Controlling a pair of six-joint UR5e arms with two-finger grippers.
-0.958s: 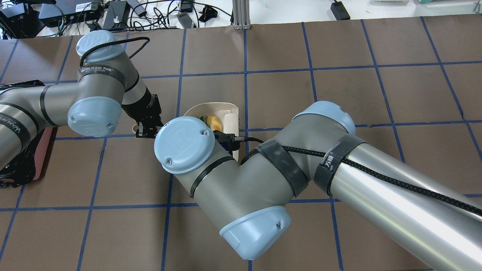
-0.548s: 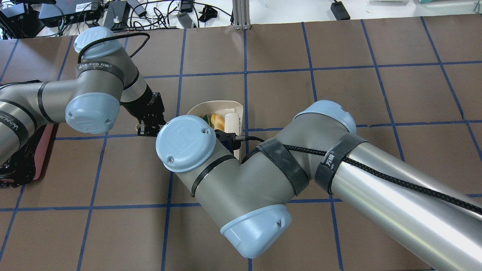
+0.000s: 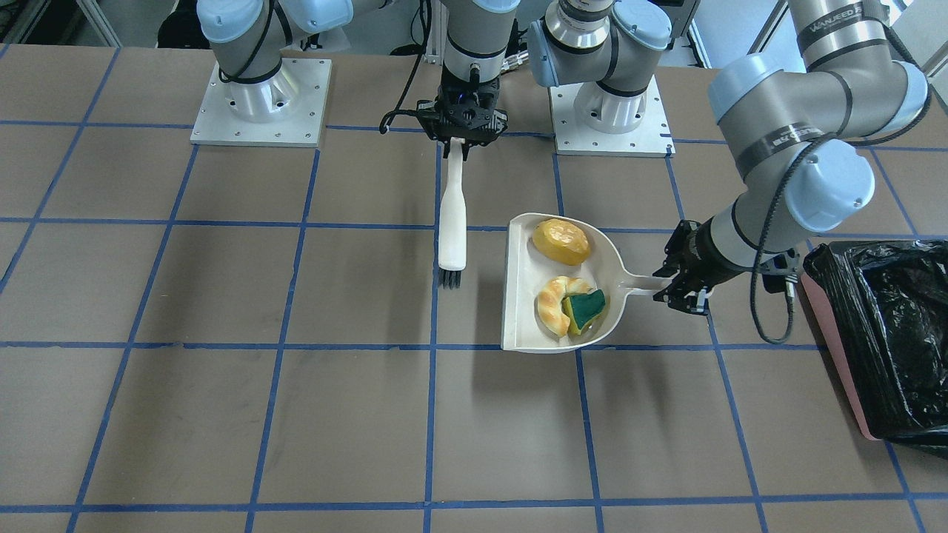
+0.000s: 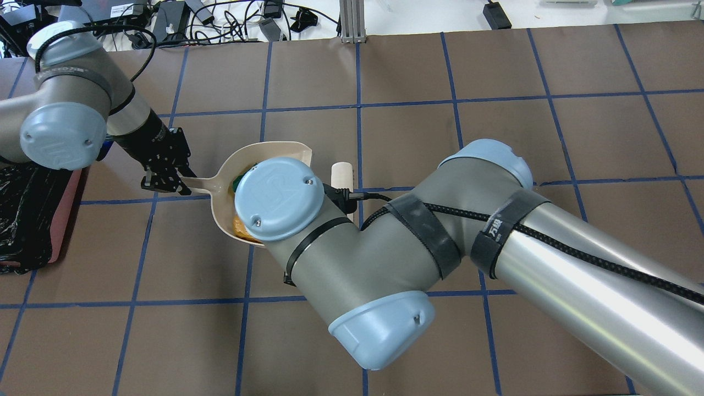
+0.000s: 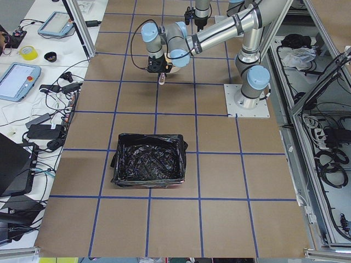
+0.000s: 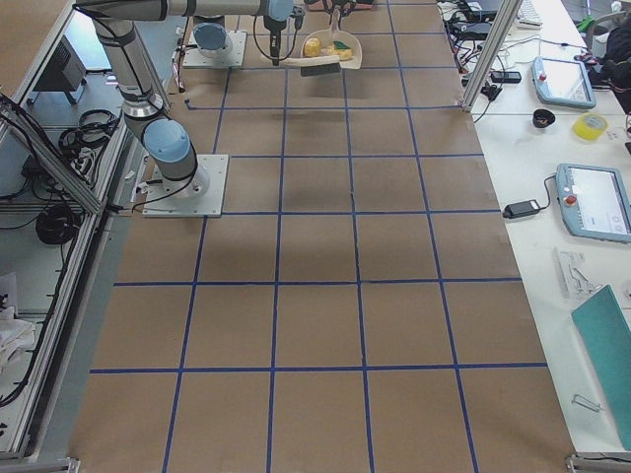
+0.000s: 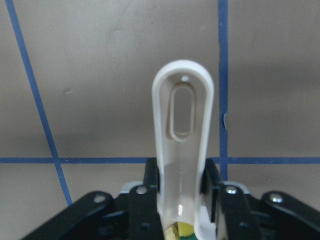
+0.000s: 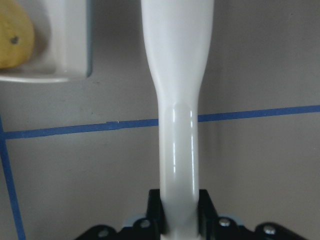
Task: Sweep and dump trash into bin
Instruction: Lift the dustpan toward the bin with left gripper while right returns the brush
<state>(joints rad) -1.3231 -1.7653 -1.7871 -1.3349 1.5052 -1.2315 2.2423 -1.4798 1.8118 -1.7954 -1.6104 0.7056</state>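
Note:
The trash lies in a beige dustpan (image 3: 518,296): a yellow-orange potato-like lump (image 3: 561,241), a golden croissant piece (image 3: 552,300) and a green-and-yellow sponge piece (image 3: 586,309). My left gripper (image 3: 670,285) is shut on the dustpan's handle (image 7: 184,125). The bin (image 3: 833,340), pink and lined with a black bag, stands just beyond that arm. Beside the dustpan's open edge hangs a white brush (image 3: 452,222), bristles down, with my right gripper (image 3: 464,144) shut on its handle (image 8: 176,100). In the overhead view my right arm's wrist covers most of the dustpan (image 4: 275,147).
The brown table is marked with a blue tape grid. Both arm bases (image 3: 259,104) are bolted at the robot's side. Cables and electronics (image 4: 165,22) lie past the far table edge. The bin (image 5: 148,161) sits near the table's end on my left.
My left arm has pulled the dustpan with the trash sideways toward the bin, away from the brush. The right arm and brush have barely moved.

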